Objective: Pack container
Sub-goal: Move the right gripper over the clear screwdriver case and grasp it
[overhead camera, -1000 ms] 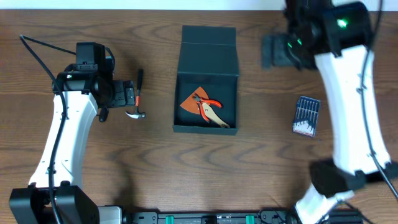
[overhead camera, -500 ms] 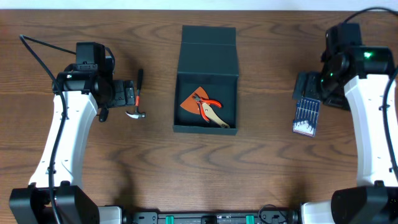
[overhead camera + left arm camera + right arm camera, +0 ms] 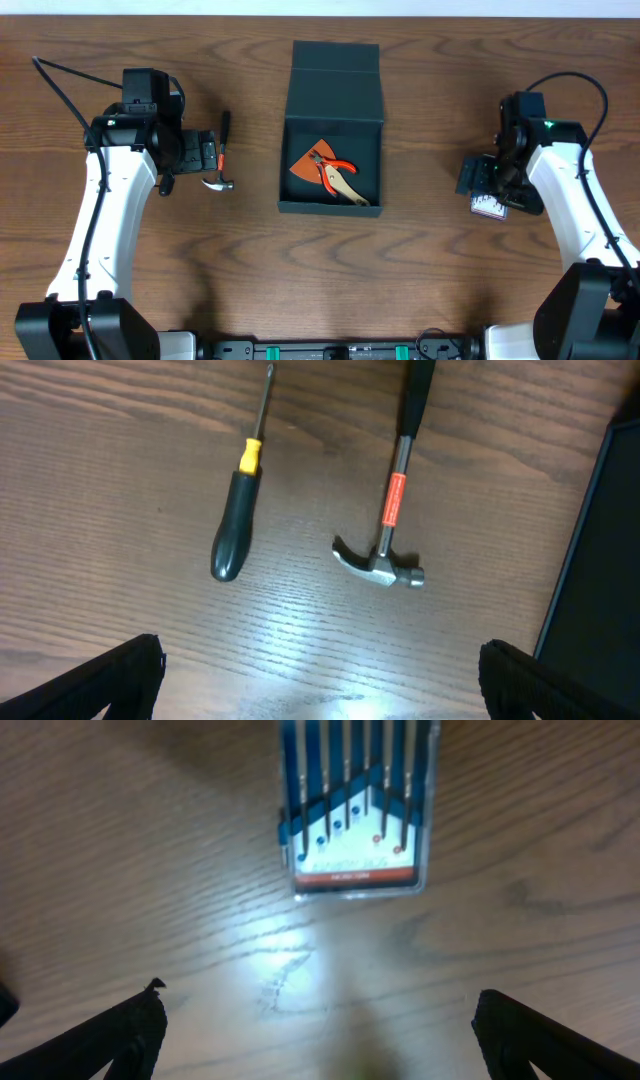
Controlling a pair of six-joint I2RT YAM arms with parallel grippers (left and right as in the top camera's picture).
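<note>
The left arm (image 3: 110, 210) hangs over the wood-grain counter (image 3: 250, 280), its jaws spread as wide as they go and holding nothing. In its wrist view a black-handled screwdriver (image 3: 236, 510) lies ahead to the left and a small claw hammer (image 3: 390, 520) ahead nearer the middle. The two are apart, each with its long axis running away from the jaws, so the jaws would close across either shaft. The hammer's head is at the near end.

Just right of the hammer sits the container (image 3: 333, 130), mid-counter, with its lid (image 3: 335, 68) thrown back flat on the far side. It is nearer the left arm than the right. Inside, orange-handled pliers (image 3: 338, 175) rest on an orange triangular piece (image 3: 305, 160), and the far strip of the floor looks free.

Well apart to the right, the right arm (image 3: 565, 200) holds its jaws fully apart and empty above a clear case of precision screwdrivers (image 3: 360, 805). The case lies straight ahead, lengthwise away from them.

The counter is smooth and glossy and the tools lie low on it, so I judge any pick needs the fingertips almost down on the wood
</note>
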